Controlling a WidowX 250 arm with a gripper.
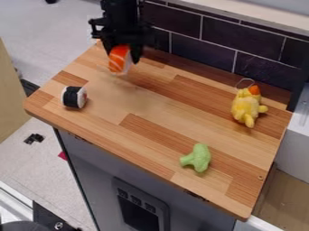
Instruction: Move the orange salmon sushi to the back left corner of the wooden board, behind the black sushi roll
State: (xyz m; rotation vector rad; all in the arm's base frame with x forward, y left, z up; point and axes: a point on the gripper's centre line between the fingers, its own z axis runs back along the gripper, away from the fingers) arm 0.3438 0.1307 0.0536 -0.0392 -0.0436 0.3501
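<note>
A black two-finger gripper (124,54) hangs over the far left part of a wooden bench (136,119). Its jaws are closed around a toy salmon nigiri (119,58), one on either side of it, narrowed to the toy's width. The nigiri, orange with pale stripes above and white below, is held above the bench top, with its long side running roughly up and down.

Nearest to it on the bench is a toy sushi roll (74,97), lying close to the left edge with its black wrap around the middle and white showing at the ends. On the far right, well apart from the gripper, a yellow plush chicken (246,107) with an orange beak lies near the wall; a thin loop (244,83) stands out at its far end. A green toy broccoli (197,158) lies on its side toward the near right, its stem pointing left. Dark tiles (208,38) with pale joints line the far side of the bench, and a grey cabinet front (100,164) with a dark panel (140,210) stands below its near edge.
</note>
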